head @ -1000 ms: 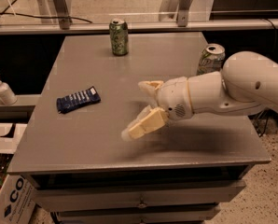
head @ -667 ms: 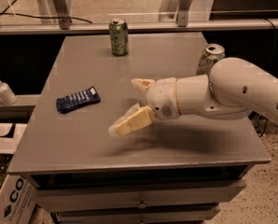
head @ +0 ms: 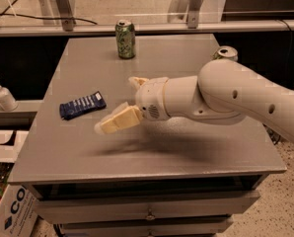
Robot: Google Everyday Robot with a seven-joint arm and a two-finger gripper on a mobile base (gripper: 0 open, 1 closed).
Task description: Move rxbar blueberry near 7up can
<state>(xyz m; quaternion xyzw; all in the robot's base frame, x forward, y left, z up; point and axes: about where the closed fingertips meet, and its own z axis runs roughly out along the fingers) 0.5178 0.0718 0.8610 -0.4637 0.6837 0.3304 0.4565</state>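
The rxbar blueberry point(head: 82, 105) lies flat on the left part of the grey counter point(head: 152, 159). It is a dark blue wrapper with rows of white lettering too small to read. The 7up can point(head: 226, 53) stands near the counter's right edge, well apart from the bar. Only its shiny top and a strip of pale side show above the arm, and no logo can be made out. A darker can point(head: 125, 38) with a mottled green pattern stands upright near the back edge; its brand is not legible. Below the counter's left corner, a cardboard box point(head: 13, 211) bears the large dark letters "CO". A white pump bottle point(head: 3, 96) sits on a ledge to the left.

The white arm point(head: 236, 100) reaches in from the right, low over the middle of the counter. The gripper point(head: 116, 104) points left toward the bar, just beside it and not touching. Its jaws are spread wide, one cream finger low and forward, the other behind and higher, with nothing between them.
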